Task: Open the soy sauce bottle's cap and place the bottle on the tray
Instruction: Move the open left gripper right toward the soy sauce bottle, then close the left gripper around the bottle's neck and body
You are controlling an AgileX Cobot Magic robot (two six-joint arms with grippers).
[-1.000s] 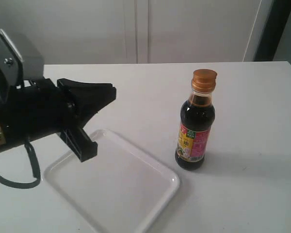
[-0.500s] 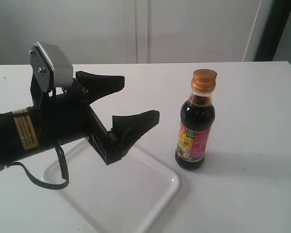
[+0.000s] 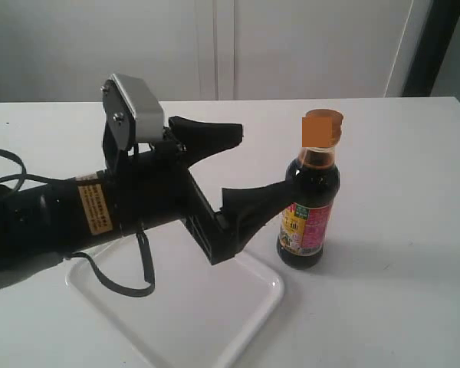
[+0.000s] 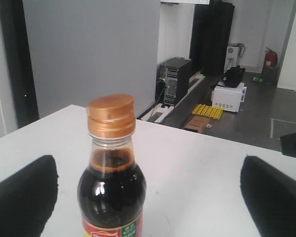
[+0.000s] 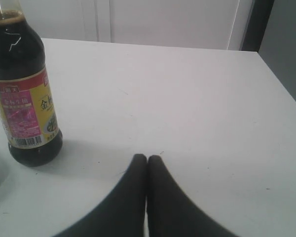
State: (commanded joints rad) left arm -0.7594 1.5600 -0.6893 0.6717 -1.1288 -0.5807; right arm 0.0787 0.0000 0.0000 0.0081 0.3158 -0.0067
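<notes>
In the exterior view the soy sauce bottle (image 3: 308,195) stood upright on the white table (image 3: 399,176), its long axis vertical and its pink, yellow and green label facing the camera. The cap (image 3: 322,127) sat on top, but it read only as a flat orange blur, so its hinge and seam could not be made out. The tray (image 3: 215,322) lay flat just beside the bottle on its left; the arm covered its far part. The left gripper (image 3: 249,165) reached in level from the left with its jaws spread wide. One finger sat behind the bottle's neck height and the other ended right at the bottle's shoulder; whether it touched the glass could not be told. The right gripper did not appear here.

The left wrist view looked straight at the bottle (image 4: 112,173) from the side, cut off below the top of the label. Here the cap (image 4: 111,115) was sharp: orange-brown, ridged, closed down on its collar. The two dark fingertips (image 4: 20,197) stood far apart on either side, clear of the bottle.

The right wrist view showed the bottle (image 5: 23,94) with its neck and cap cut off, standing on the table (image 5: 187,89). The right gripper (image 5: 147,160) was pressed together, holding nothing, well apart from the bottle.
</notes>
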